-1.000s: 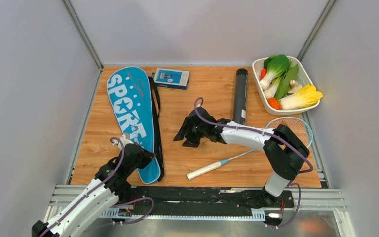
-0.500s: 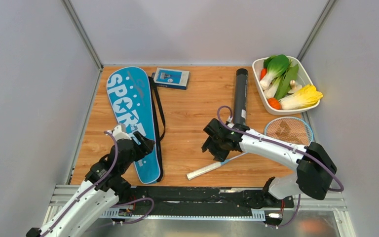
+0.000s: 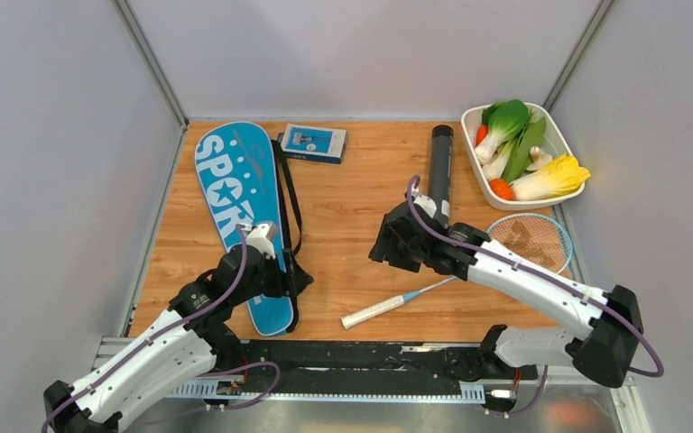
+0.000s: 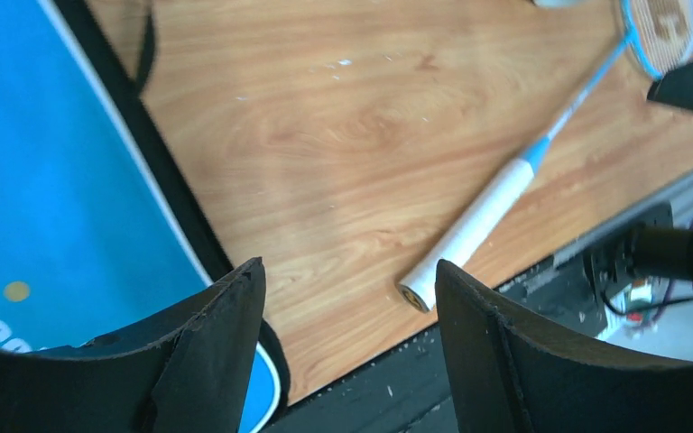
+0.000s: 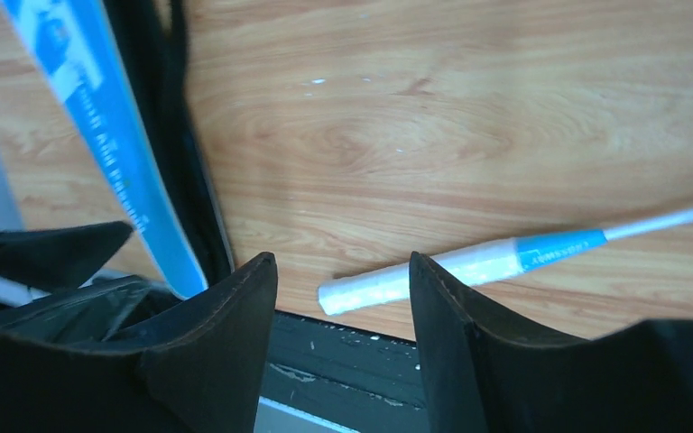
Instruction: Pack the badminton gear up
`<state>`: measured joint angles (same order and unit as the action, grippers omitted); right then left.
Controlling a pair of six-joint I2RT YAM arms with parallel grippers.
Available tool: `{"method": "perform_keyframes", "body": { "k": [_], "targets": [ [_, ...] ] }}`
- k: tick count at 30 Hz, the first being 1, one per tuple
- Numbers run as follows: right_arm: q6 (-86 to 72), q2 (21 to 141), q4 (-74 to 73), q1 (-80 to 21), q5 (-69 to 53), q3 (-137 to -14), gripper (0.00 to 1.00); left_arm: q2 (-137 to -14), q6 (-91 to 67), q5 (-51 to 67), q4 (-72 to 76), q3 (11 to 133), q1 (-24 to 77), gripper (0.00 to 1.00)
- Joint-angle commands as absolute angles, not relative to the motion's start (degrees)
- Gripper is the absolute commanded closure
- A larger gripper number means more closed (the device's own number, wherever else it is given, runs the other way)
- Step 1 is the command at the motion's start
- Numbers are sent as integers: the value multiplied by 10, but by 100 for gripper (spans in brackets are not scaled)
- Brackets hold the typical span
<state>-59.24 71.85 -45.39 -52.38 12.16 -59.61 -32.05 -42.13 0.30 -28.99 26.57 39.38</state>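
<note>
**Asker:** From overhead, where is the racket?

**Me:** The racket [image 3: 388, 305] lies between my claws, butt at 8 o'clock and head at 2 o'clock. My left claw [image 3: 296, 280] sits at the edge of the cover [image 3: 235, 203], with the butt towards its 4 o'clock. My right claw [image 3: 383, 251] has the handle at its 6 o'clock. Both are near; I judge neither clearly nearer.

**Asker:** And the containers?

**Me:** The cover lies flat and the tube [image 3: 439, 176] lies at 12 o'clock. I cannot tell what either holds. The tray [image 3: 559, 195] has only vegetables [image 3: 516, 149] in it.

**Asker:** Your left wrist?

**Me:** My left claw [image 4: 347, 352] is spread, with nothing between the jaws. The racket [image 4: 469, 230] starts just ahead and runs off to 1 o'clock, and the cover [image 4: 45, 207] is at 10.

**Asker:** Right wrist?

**Me:** My right claw [image 5: 343, 334] is spread too, and empty. The racket [image 5: 415, 273] lies crosswise ahead, running towards 3 o'clock. The cover [image 5: 99, 126] is at 10. A grasp, I judge, should close across that handle, not along it.
</note>
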Motion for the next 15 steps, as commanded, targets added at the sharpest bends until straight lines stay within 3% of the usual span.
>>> {"method": "perform_keyframes", "body": {
  "k": [1, 5, 15],
  "targets": [
    [-494, 647, -346, -530, 70, -567, 42, -328, -385, 12, -250, 287, 456, 25],
    [-481, 579, -326, -530, 94, -557, 40, -372, -384, -76, -255, 315, 563, 25],
    [-454, 404, -324, -530, 231, -570, 39, -533, -301, -98, -123, 325, 711, 27]
  ]
}}
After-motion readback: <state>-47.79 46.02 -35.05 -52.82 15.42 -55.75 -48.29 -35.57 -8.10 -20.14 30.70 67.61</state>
